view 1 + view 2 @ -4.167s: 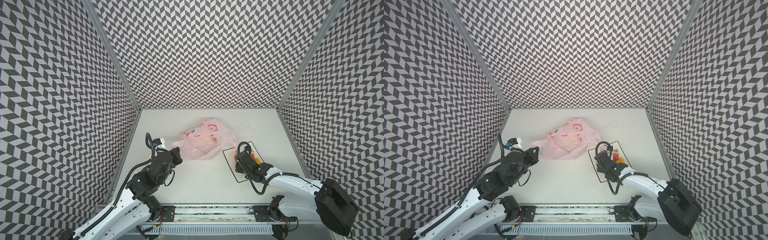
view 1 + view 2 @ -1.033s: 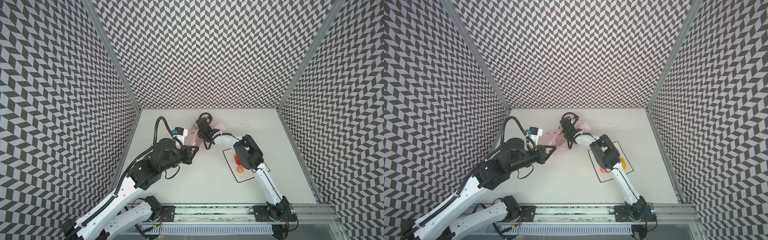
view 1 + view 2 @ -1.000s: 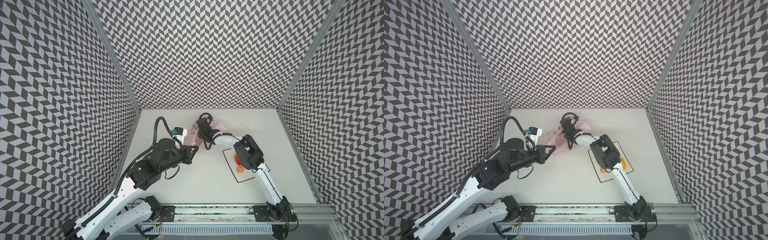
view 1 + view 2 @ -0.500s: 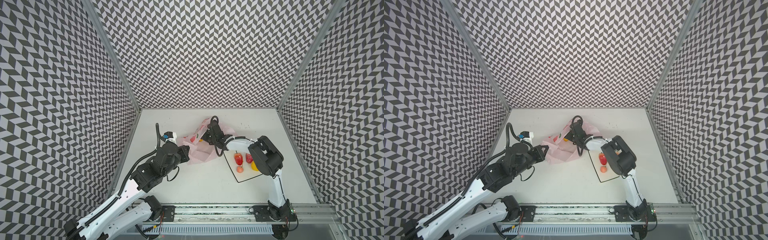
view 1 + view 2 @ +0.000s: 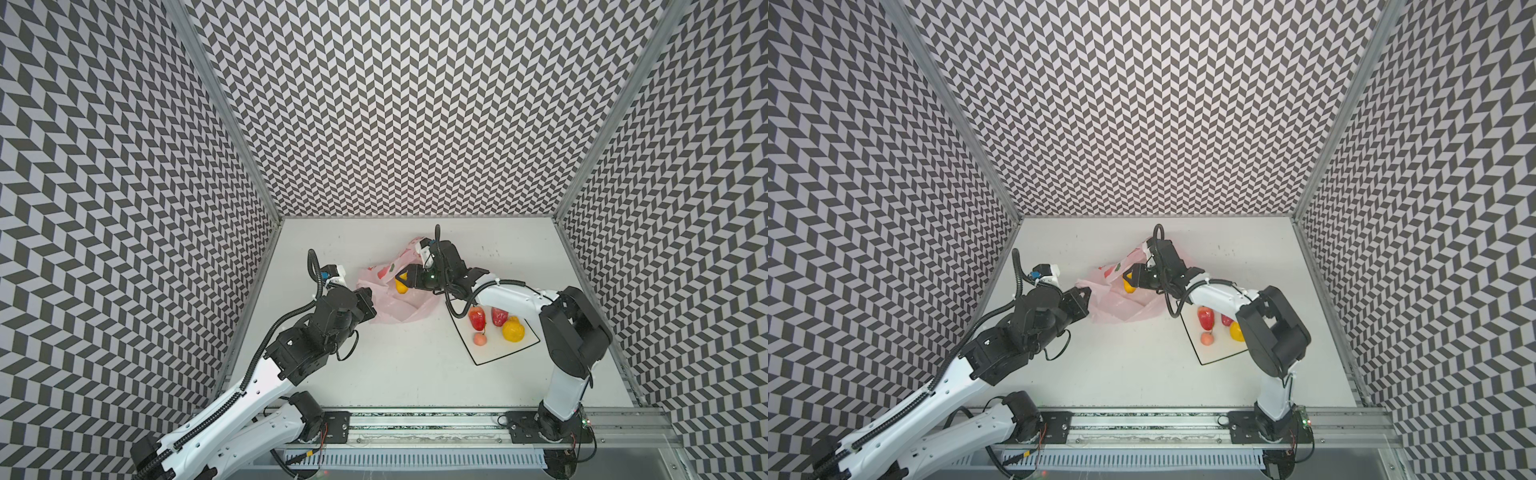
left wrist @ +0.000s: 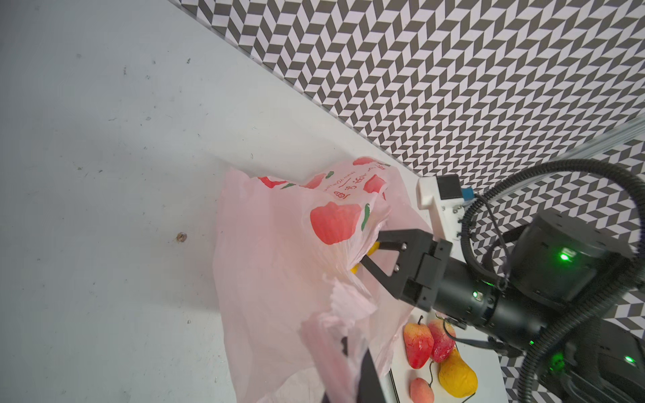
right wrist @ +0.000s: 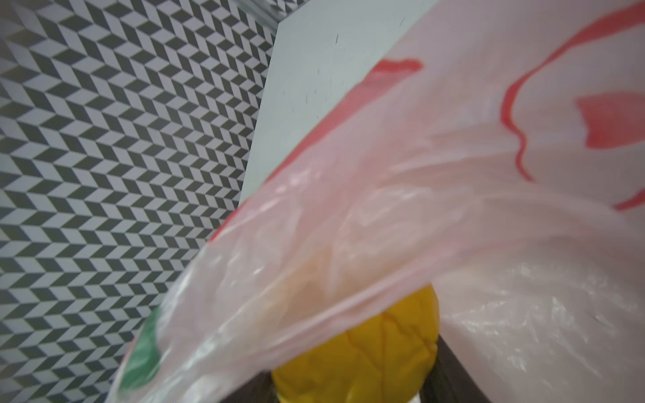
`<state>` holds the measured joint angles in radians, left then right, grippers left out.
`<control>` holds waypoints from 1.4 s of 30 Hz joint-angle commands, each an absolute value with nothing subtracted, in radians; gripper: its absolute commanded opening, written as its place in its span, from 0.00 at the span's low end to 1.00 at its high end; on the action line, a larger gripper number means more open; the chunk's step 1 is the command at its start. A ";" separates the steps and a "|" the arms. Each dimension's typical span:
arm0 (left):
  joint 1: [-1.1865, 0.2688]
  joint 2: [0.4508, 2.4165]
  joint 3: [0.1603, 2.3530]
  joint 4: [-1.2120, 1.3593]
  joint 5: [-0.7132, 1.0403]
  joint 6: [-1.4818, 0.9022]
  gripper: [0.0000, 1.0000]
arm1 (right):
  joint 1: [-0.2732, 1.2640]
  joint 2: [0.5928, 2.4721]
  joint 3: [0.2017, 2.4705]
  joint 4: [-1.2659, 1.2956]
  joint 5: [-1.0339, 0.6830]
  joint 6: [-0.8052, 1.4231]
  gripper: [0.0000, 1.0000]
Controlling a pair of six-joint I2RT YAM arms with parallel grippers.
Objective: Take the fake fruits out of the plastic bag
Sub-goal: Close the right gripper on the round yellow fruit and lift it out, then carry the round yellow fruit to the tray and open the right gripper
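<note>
Left wrist view: the right claw [image 6: 369, 252] holds a yellow pear [image 6: 373, 249] just inside the mouth of the bag [image 6: 279, 286]. The left claw [image 6: 353, 364] is closed on the bag's edge. Film draped over the pear could snag and pull it loose, or drag the bag across the counter [image 6: 104, 174].

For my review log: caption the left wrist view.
Right gripper holds a yellow fake fruit at the mouth of the pink plastic bag; four fruits lie on the white sheet.

Bag [image 5: 397, 309] lies left of sheet [image 5: 494, 352] bearing four fruits [image 5: 476, 318].
</note>
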<state>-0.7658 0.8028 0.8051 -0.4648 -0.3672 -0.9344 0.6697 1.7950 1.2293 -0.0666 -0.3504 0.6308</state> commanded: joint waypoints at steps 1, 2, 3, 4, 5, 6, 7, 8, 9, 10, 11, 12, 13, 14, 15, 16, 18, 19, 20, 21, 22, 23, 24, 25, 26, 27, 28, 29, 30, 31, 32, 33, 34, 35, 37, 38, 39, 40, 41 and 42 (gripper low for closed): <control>-0.767 0.792 0.784 -0.427 -0.423 -0.950 0.00 | 0.673 1.687 1.198 -0.194 -0.414 0.497 0.44; -0.767 0.792 0.780 -0.424 -0.423 -0.955 0.00 | 0.673 1.649 1.181 -0.217 -0.413 0.479 0.44; -0.766 0.793 0.777 -0.421 -0.423 -0.957 0.00 | 0.673 1.619 1.166 -0.236 -0.414 0.467 0.44; -0.766 0.793 0.774 -0.418 -0.423 -0.960 0.00 | 0.674 1.584 1.153 -0.262 -0.419 0.450 0.45; -0.766 0.793 0.771 -0.414 -0.421 -0.960 0.00 | 0.675 1.555 1.144 -0.298 -0.425 0.431 0.45; -0.766 0.793 0.769 -0.411 -0.422 -0.960 0.00 | 0.675 1.532 1.139 -0.331 -0.430 0.413 0.45; -0.766 0.793 0.769 -0.408 -0.422 -0.960 0.00 | 0.676 1.506 1.130 -0.365 -0.444 0.393 0.45; -0.766 0.793 0.768 -0.407 -0.422 -0.960 0.00 | 0.675 1.480 1.118 -0.394 -0.463 0.372 0.45; -0.766 0.796 0.766 -0.404 -0.422 -0.957 0.00 | 0.675 1.457 1.106 -0.414 -0.477 0.358 0.45; -0.766 0.795 0.767 -0.402 -0.422 -0.956 0.00 | 0.677 1.428 1.092 -0.435 -0.492 0.340 0.45; -0.766 0.797 0.766 -0.401 -0.422 -0.955 0.00 | 0.679 1.399 1.078 -0.455 -0.502 0.322 0.45; -0.766 0.798 0.764 -0.400 -0.422 -0.954 0.00 | 0.683 1.376 1.070 -0.478 -0.497 0.303 0.45; -0.766 0.798 0.762 -0.397 -0.421 -0.954 0.00 | 0.688 1.353 1.064 -0.511 -0.483 0.282 0.45; -0.766 0.798 0.761 -0.393 -0.420 -0.953 0.00 | 0.691 1.326 1.055 -0.548 -0.467 0.262 0.45; -0.766 0.798 0.759 -0.391 -0.419 -0.951 0.00 | 0.690 1.301 1.042 -0.566 -0.450 0.249 0.45; -0.766 0.798 0.760 -0.387 -0.419 -0.950 0.00 | 0.690 1.271 1.028 -0.591 -0.424 0.242 0.44; -0.766 0.798 0.760 -0.385 -0.420 -0.947 0.00 | 0.690 1.209 0.988 -0.619 -0.376 0.241 0.45; -0.766 0.799 0.760 -0.385 -0.420 -0.946 0.00 | 0.691 1.177 0.968 -0.635 -0.351 0.246 0.45; -0.766 0.797 0.759 -0.384 -0.420 -0.946 0.00 | 0.690 1.148 0.949 -0.650 -0.328 0.257 0.45; -0.767 0.797 0.757 -0.383 -0.419 -0.946 0.00 | 0.691 1.121 0.929 -0.663 -0.295 0.273 0.44; -0.766 0.797 0.756 -0.382 -0.417 -0.946 0.00 | 0.690 1.095 0.909 -0.681 -0.255 0.302 0.44; -0.766 0.796 0.753 -0.380 -0.417 -0.946 0.00 | 0.690 1.069 0.893 -0.702 -0.212 0.332 0.44; -0.766 0.794 0.751 -0.380 -0.416 -0.948 0.00 | 0.689 1.048 0.878 -0.717 -0.175 0.366 0.43; -0.766 0.793 0.751 -0.379 -0.414 -0.948 0.00 | 0.689 1.021 0.860 -0.730 -0.143 0.395 0.43; -0.766 0.792 0.751 -0.379 -0.414 -0.948 0.00 | 0.689 0.999 0.844 -0.740 -0.104 0.433 0.43; -0.766 0.790 0.750 -0.379 -0.414 -0.948 0.00 | 0.687 0.971 0.823 -0.751 -0.057 0.477 0.42; -0.766 0.789 0.751 -0.379 -0.414 -0.947 0.00 | 0.686 0.944 0.800 -0.755 -0.012 0.519 0.42; -0.766 0.786 0.750 -0.379 -0.416 -0.946 0.00 | 0.687 0.922 0.777 -0.750 0.031 0.550 0.42; -0.767 0.786 0.747 -0.378 -0.416 -0.945 0.00 | 0.685 0.896 0.752 -0.754 0.088 0.586 0.42; -0.766 0.785 0.745 -0.377 -0.416 -0.942 0.00 | 0.676 0.880 0.735 -0.764 0.151 0.615 0.41; -0.765 0.782 0.744 -0.379 -0.416 -0.942 0.00 | 0.665 0.872 0.725 -0.770 0.190 0.628 0.40; -0.765 0.781 0.742 -0.382 -0.416 -0.941 0.00 | 0.648 0.871 0.718 -0.776 0.224 0.649 0.40; -0.765 0.775 0.741 -0.383 -0.415 -0.942 0.00 | 0.633 0.875 0.711 -0.776 0.252 0.668 0.40; -0.765 0.772 0.737 -0.383 -0.414 -0.943 0.00 | 0.625 0.879 0.705 -0.770 0.267 0.682 0.40; -0.764 0.763 0.733 -0.383 -0.414 -0.943 0.00 | 0.613 0.894 0.689 -0.743 0.295 0.712 0.40; -0.765 0.760 0.735 -0.385 -0.415 -0.943 0.00 | 0.610 0.903 0.683 -0.731 0.304 0.723 0.40; -0.764 0.759 0.736 -0.388 -0.417 -0.943 0.00 | 0.608 0.915 0.672 -0.712 0.311 0.733 0.40; -0.765 0.755 0.737 -0.391 -0.419 -0.943 0.00 | 0.604 0.933 0.661 -0.691 0.313 0.740 0.40; -0.764 0.754 0.737 -0.393 -0.421 -0.943 0.00 | 0.601 0.947 0.653 -0.678 0.312 0.746 0.40; -0.765 0.750 0.738 -0.395 -0.422 -0.943 0.00 | 0.598 0.964 0.645 -0.662 0.304 0.748 0.40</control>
